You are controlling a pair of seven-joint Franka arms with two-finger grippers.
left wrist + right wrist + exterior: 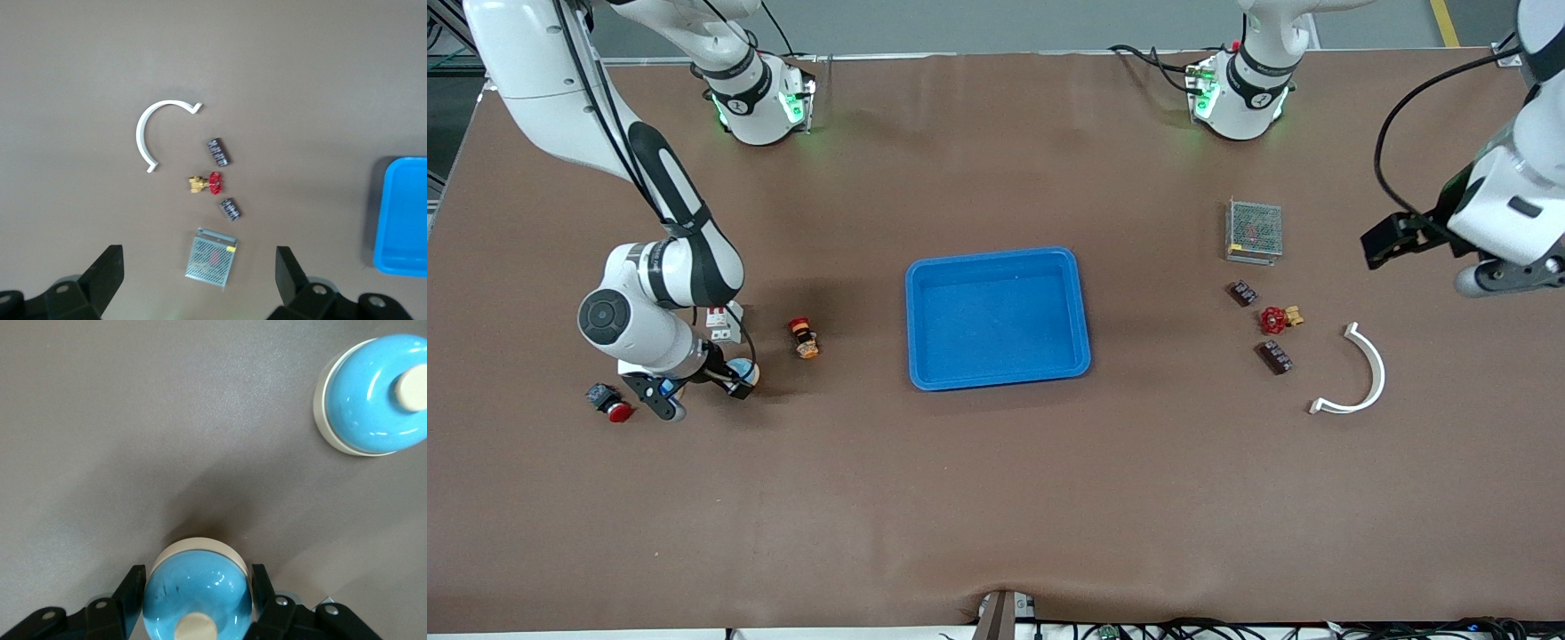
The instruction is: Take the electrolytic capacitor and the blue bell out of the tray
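Observation:
My right gripper is shut on a blue bell with a cream base and button, its fingers pressed on both of the bell's sides. In the front view that gripper is low at the right arm's end of the table. A second blue bell stands beside it. Two dark capacitors lie near the left arm's end, also in the left wrist view. My left gripper is open and empty, up in the air over that end. The blue tray is empty.
Between the capacitors lies a red-handled valve. A metal mesh box and a white curved piece lie beside them. Near the right gripper are a red push button, a white breaker and an orange-and-red switch.

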